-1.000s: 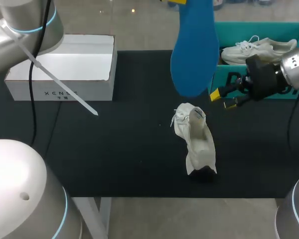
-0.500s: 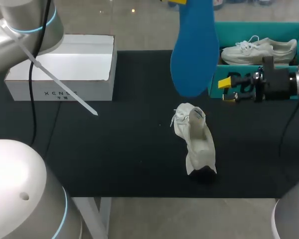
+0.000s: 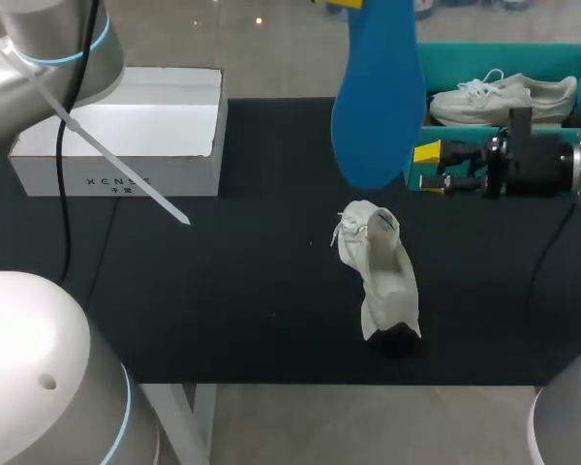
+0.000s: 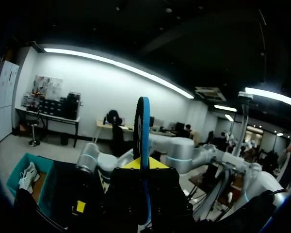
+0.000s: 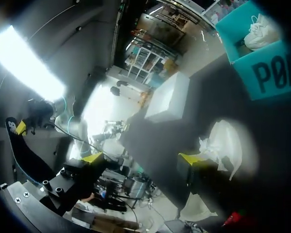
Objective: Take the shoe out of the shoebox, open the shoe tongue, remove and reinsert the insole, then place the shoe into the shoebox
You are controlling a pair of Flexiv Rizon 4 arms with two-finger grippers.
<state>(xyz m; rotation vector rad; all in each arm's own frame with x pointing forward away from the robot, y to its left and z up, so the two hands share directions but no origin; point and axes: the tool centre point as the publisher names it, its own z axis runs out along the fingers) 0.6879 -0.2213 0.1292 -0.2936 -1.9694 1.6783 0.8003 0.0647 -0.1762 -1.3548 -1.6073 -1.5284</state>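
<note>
Black table (image 3: 223,291), flat, dull. White shoebox (image 3: 126,136) at far left, small dark letters on front. Teal shoebox (image 3: 484,48) at far right, big dark letters on front, white shoe (image 3: 504,97) inside. Second white shoe (image 3: 380,276) in middle of table, lying down. Left hand (image 4: 143,167) seems clamped on blue insole (image 3: 376,97), held high over second white shoe. Right hand (image 3: 428,167) wide open, holding nothing, just in front of teal shoebox.

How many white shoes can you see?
2. One white lace-up sneaker is on the black table, in the middle. The other white sneaker lies inside the teal cardboard shoebox at the far right. The blue insole hides part of that box, so another could be hidden.
</note>
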